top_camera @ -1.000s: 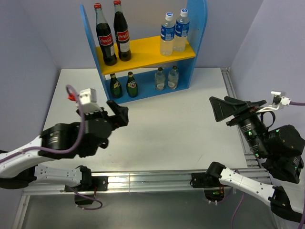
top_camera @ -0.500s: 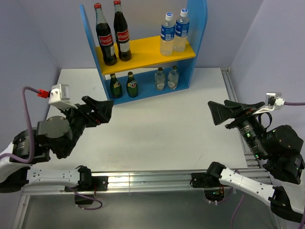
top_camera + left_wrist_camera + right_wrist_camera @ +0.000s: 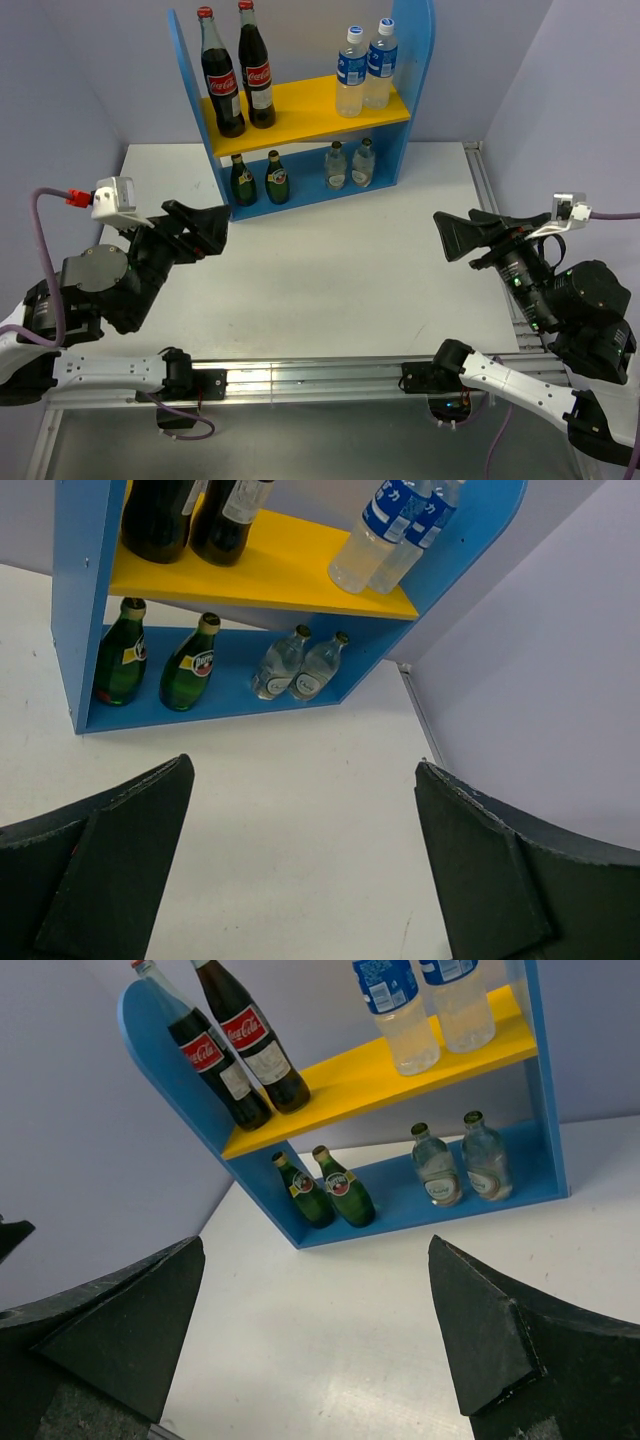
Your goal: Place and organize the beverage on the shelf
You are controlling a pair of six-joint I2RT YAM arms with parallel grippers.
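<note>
Fingers (image 3: 110, 860) of your left gripper (image 3: 214, 232) stand wide apart with nothing between them. Same for your right gripper (image 3: 455, 228): spread wide, empty. Both hang over the white table (image 3: 350, 280), well apart from the shelf (image 3: 190, 75).

Beverage all on the shelf, upright:
- Two water bottles (image 3: 351, 75) at the right end of the yellow upper board (image 3: 310, 100).
- Two green bottles (image 3: 243, 182) at the left of the blue base (image 3: 305, 197).
- Two clear dark-capped bottles (image 3: 336, 168) to their right.
- Two cola bottles (image 3: 222, 90) at the upper board's left end.
</note>
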